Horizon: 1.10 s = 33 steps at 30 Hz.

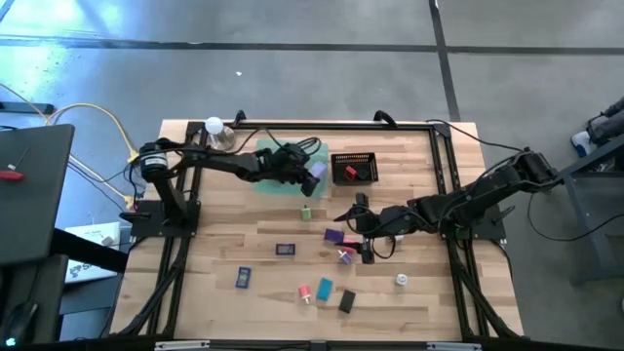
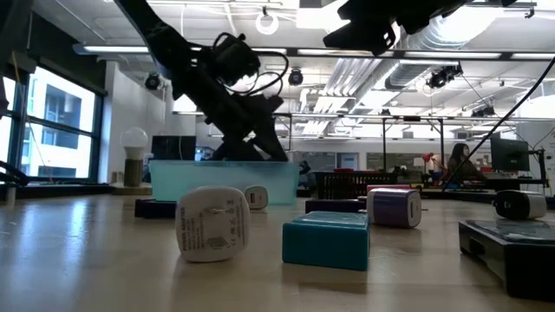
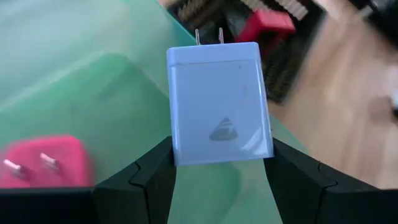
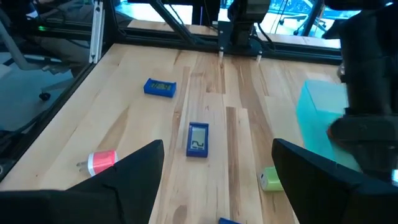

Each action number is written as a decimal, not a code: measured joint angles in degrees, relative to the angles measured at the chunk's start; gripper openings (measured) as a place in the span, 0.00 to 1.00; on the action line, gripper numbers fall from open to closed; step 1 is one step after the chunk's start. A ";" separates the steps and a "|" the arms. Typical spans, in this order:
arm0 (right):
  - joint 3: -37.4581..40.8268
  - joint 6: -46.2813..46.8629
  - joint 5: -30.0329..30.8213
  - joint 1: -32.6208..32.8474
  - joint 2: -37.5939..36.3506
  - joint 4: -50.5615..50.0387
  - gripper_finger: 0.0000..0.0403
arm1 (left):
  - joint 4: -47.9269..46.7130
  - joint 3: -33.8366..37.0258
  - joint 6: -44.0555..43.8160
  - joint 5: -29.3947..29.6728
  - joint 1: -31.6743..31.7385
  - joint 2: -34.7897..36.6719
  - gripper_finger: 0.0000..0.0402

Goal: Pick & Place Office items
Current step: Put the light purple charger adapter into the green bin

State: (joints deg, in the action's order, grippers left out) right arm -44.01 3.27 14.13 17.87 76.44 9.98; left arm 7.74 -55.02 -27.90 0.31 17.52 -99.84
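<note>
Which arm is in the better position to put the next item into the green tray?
Left. The left gripper already holds a white charger above the green tray. The right gripper is open and empty, over the table's middle.

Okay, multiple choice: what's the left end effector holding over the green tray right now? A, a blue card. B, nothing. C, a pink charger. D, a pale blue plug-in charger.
D: the left wrist view shows the left end effector clamped on a pale blue charger, prongs up, over the green tray.
</note>
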 joint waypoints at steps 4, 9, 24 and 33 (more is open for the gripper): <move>0.00 0.07 -1.28 0.00 0.00 -0.31 0.72 | -1.12 0.17 -0.18 0.92 0.13 -0.17 0.50; 0.00 0.05 -2.75 0.02 0.00 -0.31 0.72 | -1.21 0.17 0.02 1.74 -0.17 1.86 0.50; 0.00 -0.09 -2.51 -0.04 0.00 -0.31 0.72 | -7.82 0.21 1.51 4.46 -1.55 1.52 0.50; 0.00 -0.09 -2.53 -0.02 0.02 -0.31 0.72 | -14.00 0.19 7.31 2.22 -1.68 1.54 0.50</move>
State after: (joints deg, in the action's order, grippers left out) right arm -44.01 3.18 11.60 17.84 76.47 9.67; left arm -6.26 -54.83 -20.59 2.53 15.84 -98.30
